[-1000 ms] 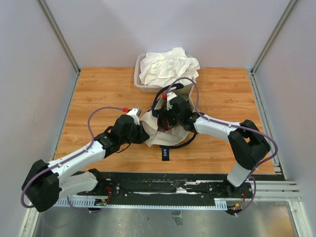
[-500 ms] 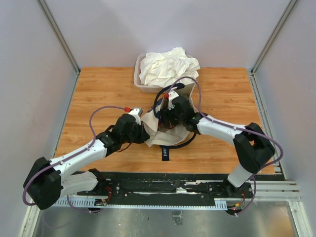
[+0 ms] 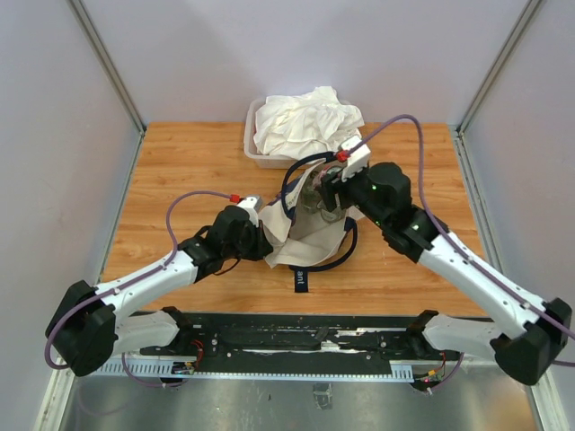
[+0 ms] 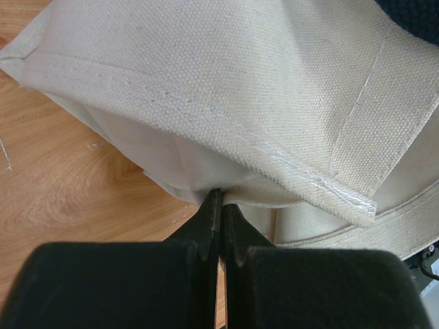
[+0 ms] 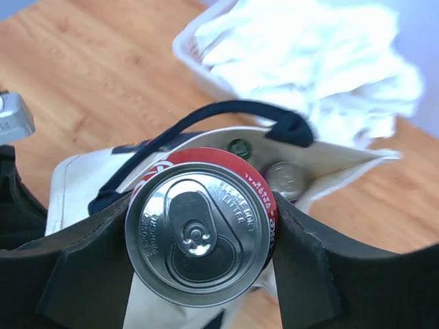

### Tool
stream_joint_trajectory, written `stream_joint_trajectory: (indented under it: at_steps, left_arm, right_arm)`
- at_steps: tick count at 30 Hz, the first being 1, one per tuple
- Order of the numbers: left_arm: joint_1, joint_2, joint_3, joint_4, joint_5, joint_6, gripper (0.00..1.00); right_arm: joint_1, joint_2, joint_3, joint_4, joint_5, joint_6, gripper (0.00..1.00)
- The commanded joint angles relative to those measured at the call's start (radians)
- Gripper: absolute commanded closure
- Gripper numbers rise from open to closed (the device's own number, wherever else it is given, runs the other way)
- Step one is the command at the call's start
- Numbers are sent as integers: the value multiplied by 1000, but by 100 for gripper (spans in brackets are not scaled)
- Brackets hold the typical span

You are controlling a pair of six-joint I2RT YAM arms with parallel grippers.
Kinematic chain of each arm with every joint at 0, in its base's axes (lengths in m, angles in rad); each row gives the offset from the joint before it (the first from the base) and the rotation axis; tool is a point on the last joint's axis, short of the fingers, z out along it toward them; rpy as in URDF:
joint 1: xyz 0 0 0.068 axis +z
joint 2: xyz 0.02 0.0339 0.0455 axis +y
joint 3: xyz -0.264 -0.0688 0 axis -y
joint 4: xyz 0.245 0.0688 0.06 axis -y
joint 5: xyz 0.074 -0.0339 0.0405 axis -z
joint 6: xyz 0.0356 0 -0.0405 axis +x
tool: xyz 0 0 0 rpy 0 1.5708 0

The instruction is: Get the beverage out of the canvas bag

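My right gripper (image 5: 199,248) clamps a red-rimmed beverage can (image 5: 199,225) by its sides, one finger on each flank, tab end facing the wrist camera. The can hangs over the open mouth of the canvas bag (image 3: 310,241), beside a navy handle (image 5: 206,118). My left gripper (image 4: 219,205) is pinched tight on the bag's cloth edge. The bag lies on the wooden table (image 3: 180,180), just before the tub (image 3: 251,145) of white cloth (image 3: 305,121).

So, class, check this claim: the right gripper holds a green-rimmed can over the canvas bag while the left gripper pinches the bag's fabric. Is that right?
No. The rim of the can is red, not green, as the right wrist view shows. The rest stands: the right gripper holds the can over the canvas bag while the left gripper pinches the bag's fabric.
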State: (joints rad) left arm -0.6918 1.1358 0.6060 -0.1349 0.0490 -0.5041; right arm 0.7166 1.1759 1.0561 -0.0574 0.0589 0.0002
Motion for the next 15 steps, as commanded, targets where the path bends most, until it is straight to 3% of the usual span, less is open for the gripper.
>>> stream_joint_trajectory:
  at_steps: [1, 8, 15]
  left_arm:
    - [-15, 15, 7, -86, 29, 12, 99]
    - [-15, 19, 8, -82, 43, 12, 100]
    - [-14, 10, 12, -88, 35, 13, 100]
  right_arm:
    - [-6, -148, 68, 51, 178, -120, 99]
    - [-91, -245, 29, 37, 464, -209, 99]
    - [-415, -260, -131, 43, 280, -29, 99]
